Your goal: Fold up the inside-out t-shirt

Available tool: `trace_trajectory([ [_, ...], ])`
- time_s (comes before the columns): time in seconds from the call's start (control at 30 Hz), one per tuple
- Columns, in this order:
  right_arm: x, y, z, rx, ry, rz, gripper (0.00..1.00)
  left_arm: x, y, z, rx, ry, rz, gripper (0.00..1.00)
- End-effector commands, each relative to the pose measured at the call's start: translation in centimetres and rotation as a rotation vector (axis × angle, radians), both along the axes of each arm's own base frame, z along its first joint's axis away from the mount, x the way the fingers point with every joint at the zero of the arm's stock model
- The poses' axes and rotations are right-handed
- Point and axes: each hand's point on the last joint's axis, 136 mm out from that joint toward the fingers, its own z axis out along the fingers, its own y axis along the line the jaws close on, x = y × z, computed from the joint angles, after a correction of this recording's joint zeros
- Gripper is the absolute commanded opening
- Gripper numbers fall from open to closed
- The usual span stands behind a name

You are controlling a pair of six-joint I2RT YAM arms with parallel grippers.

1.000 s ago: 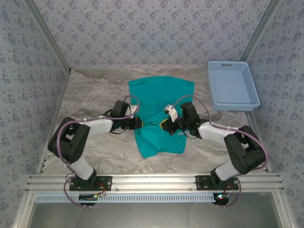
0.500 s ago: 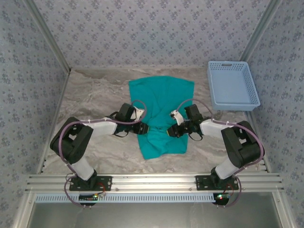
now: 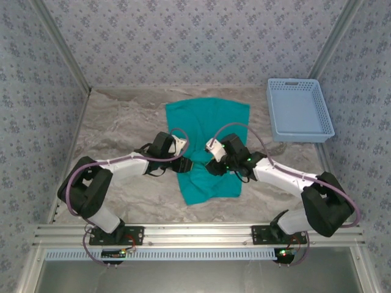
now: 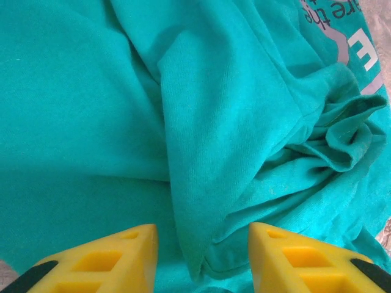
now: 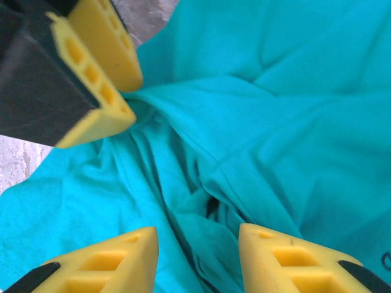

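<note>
I've got the left gripper (image 3: 187, 165) and right gripper (image 3: 212, 166) tip to tip over the bunched near half of the teal t-shirt (image 3: 208, 122), mid table (image 3: 122, 122). In the left wrist view the fingers (image 4: 104, 256) are spread, a loose fold running between them, nothing pinched. The right fingers (image 5: 98, 262) are spread too, over wrinkles. The shirt's far half lies flat. A blue basket (image 3: 299, 110) sits far right, apart from the shirt.

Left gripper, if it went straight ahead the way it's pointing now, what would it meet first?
The t-shirt. A raised fold of it lies directly ahead of the left gripper, lined up with the gap between its open fingers. It looks very close, though the exact depth is hard to judge.
</note>
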Motion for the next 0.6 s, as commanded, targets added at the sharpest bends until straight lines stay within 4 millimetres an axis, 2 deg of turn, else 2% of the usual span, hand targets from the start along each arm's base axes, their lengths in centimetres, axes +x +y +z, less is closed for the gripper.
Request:
trace_trajectory([
  [0.0, 0.7, -0.1, -0.9, -0.125, -0.028, 0.045, 0.42, 0.2, 0.1, 1.1, -0.034, -0.007, 0.017, 0.44],
  [0.2, 1.1, 1.0, -3.3, -0.16, 0.053, 0.024, 0.4, 0.8, 0.1, 0.7, -0.041, 0.03, 0.062, 0.47],
  [0.27, 1.3, 1.4, -3.8, -0.156, 0.08, 0.023, 0.3, 1.1, 0.2, 0.6, -0.039, 0.033, 0.08, 0.5],
  [0.33, 1.5, 1.7, -3.8, -0.156, 0.095, 0.021, 0.12, 1.4, 0.1, 0.5, -0.038, 0.035, 0.089, 0.51],
  [0.37, 1.5, 1.8, -3.5, -0.155, 0.092, 0.017, 0.04, 1.6, 0.0, 0.6, -0.04, 0.032, 0.092, 0.51],
  [0.4, 1.5, 1.9, -3.0, -0.14, 0.084, 0.022, 0.01, 1.7, 0.0, 0.6, -0.039, 0.036, 0.097, 0.51],
  [0.57, -0.3, 3.3, 2.7, 0.064, 0.051, 0.158, 0.0, 2.7, -0.7, 1.4, -0.048, 0.034, 0.1, 0.51],
])
